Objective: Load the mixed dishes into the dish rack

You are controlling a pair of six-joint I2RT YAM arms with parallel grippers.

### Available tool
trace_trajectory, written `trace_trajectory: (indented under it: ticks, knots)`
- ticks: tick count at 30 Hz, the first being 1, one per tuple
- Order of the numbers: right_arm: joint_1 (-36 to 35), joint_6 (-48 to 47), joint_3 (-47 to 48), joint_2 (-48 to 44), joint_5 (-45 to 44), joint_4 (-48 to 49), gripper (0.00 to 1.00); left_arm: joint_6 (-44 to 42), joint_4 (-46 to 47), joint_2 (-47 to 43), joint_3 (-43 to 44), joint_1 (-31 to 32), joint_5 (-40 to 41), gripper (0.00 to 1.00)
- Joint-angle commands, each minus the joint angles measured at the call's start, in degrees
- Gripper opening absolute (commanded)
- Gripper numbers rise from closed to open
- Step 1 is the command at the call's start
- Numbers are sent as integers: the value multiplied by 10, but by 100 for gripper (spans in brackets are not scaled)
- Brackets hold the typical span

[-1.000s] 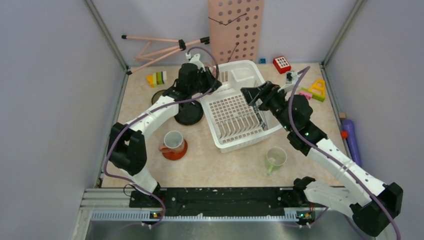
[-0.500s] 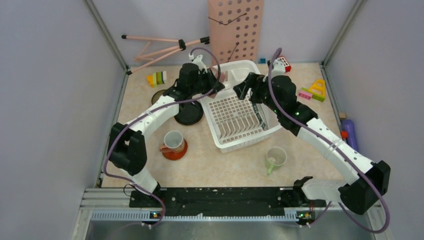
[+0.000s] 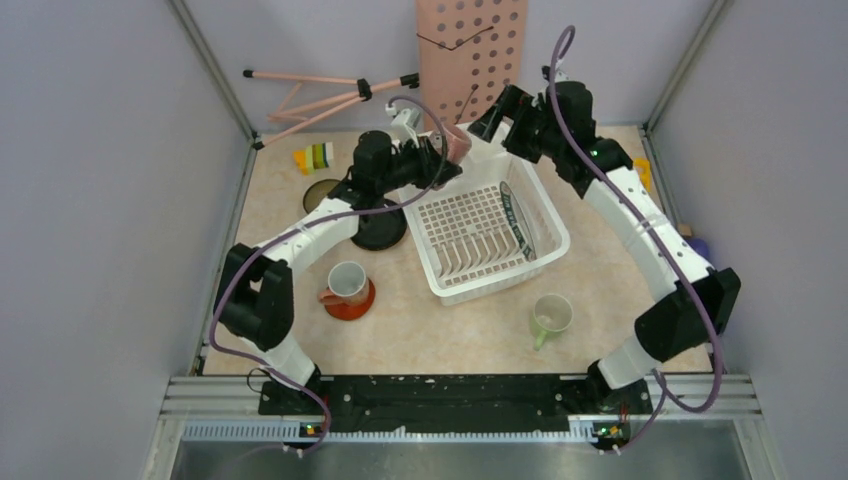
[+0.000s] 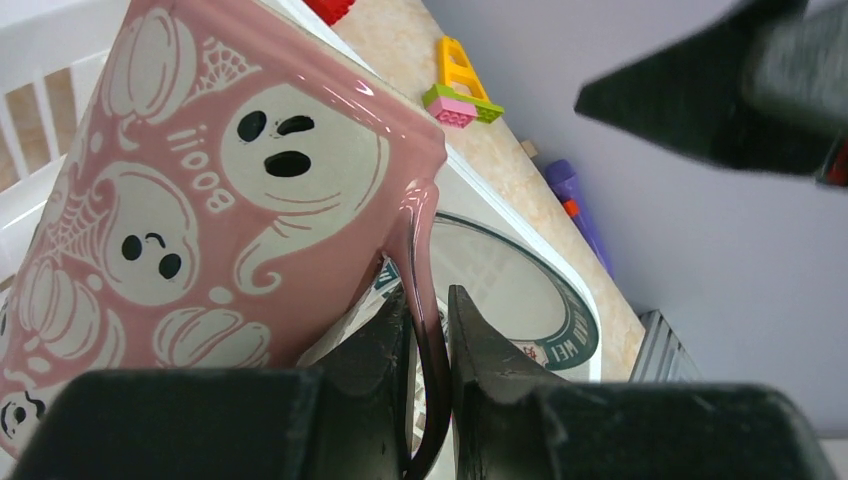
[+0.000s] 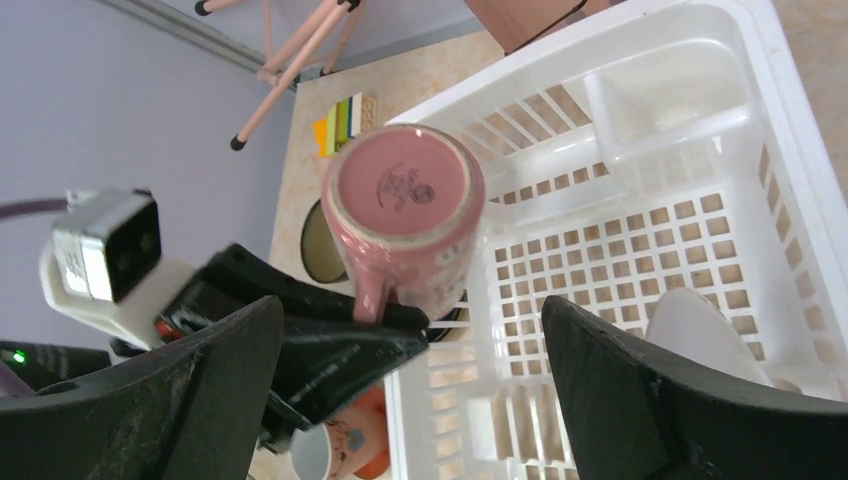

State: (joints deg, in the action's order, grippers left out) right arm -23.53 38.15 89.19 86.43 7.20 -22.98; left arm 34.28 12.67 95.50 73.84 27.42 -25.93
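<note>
Pink mug, handle pinched in left hand, above dish rack far corner, right hand spread wide nearby

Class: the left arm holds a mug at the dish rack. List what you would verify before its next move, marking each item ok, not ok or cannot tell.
1. Left gripper is shut on the handle of the pink mug: ok.
2. Mug is wholly inside the rim of the dish rack; it hangs at the far left corner: cannot tell.
3. Perforated rack floor near that corner is bare: ok.
4. Right gripper is open and apart from the mug: ok.
5. Lettered plate stands along the rack's right side, away from the mug: ok.
</note>
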Motion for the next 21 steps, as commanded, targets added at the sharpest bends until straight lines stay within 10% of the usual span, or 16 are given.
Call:
trace_trajectory:
  ticks: [1,21]
  knots:
    - [1,39,128,58,7,-96,99,-70,204,-30,-17,0,-63,0]
    - [2,48,235,192,-35,-123,99,-60,481,132,0,2,18,0]
